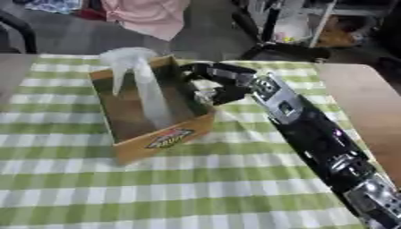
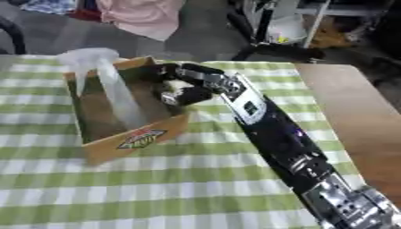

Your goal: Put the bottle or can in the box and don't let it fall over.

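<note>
Inside the brown cardboard box (image 1: pixel 156 142) stands a tall, see-through plastic bottle (image 1: pixel 145 87), a little tilted. Just beside it, at the box's right wall, the black right hand (image 1: pixel 219 85) has open fingers holding nothing. Underneath lies a green checked cloth (image 1: pixel 196 188).

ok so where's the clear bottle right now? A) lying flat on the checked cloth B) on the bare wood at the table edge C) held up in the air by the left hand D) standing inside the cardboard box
D: the clear bottle stands inside the cardboard box, leaning a little, with the right hand at the box's right wall.
</note>
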